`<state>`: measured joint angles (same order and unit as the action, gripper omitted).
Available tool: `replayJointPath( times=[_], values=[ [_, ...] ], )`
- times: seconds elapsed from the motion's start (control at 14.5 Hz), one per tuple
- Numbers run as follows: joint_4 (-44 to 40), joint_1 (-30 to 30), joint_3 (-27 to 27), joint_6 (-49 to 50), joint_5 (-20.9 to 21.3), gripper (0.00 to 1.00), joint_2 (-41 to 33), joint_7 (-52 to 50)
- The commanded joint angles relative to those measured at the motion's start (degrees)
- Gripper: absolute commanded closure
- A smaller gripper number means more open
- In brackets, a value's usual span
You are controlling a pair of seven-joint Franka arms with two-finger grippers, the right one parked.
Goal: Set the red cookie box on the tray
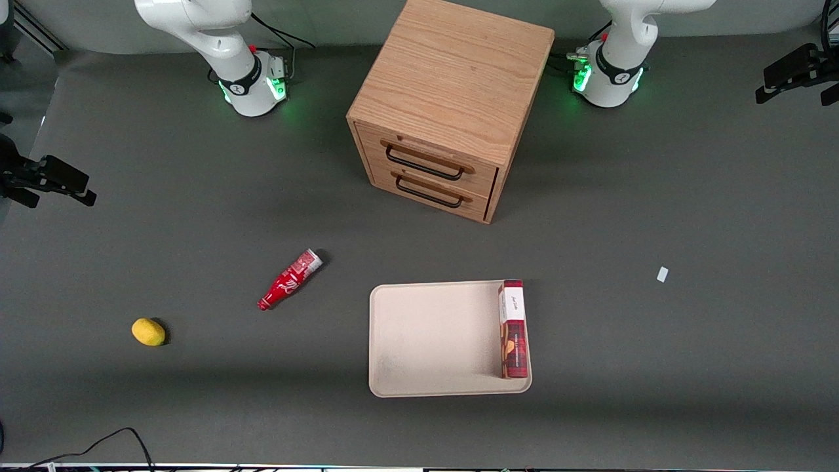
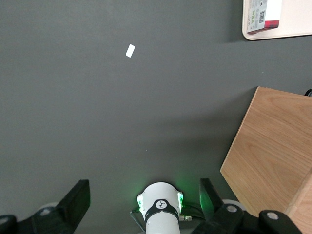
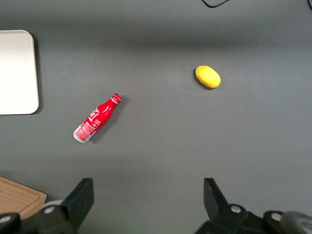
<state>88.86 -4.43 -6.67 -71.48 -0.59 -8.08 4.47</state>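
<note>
The red cookie box (image 1: 513, 328) lies on its long side in the beige tray (image 1: 432, 341), along the tray's rim toward the working arm's end. Its white end panel faces the drawer cabinet. In the left wrist view, one end of the box (image 2: 263, 14) and a corner of the tray (image 2: 297, 27) show. The left gripper (image 2: 144, 184) is open and empty. It hangs high over bare table above its own arm's base (image 2: 160, 209), well apart from the box. It is at the edge of the front view.
A wooden two-drawer cabinet (image 1: 452, 105) stands between the arm bases, farther from the camera than the tray. A red soda bottle (image 1: 288, 280) and a yellow lemon (image 1: 149, 332) lie toward the parked arm's end. A small white scrap (image 1: 662, 274) lies toward the working arm's end.
</note>
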Motion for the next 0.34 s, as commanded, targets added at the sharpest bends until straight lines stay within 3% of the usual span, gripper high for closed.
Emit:
replayJointPath(
  times=[0.0, 0.28],
  values=[
    [-0.1, -1.1, 0.0, -0.8, 1.8, 0.0, 0.5, -0.3],
    [-0.1, -1.1, 0.5, -0.5, 1.8, 0.0, 0.5, -0.6]
  ],
)
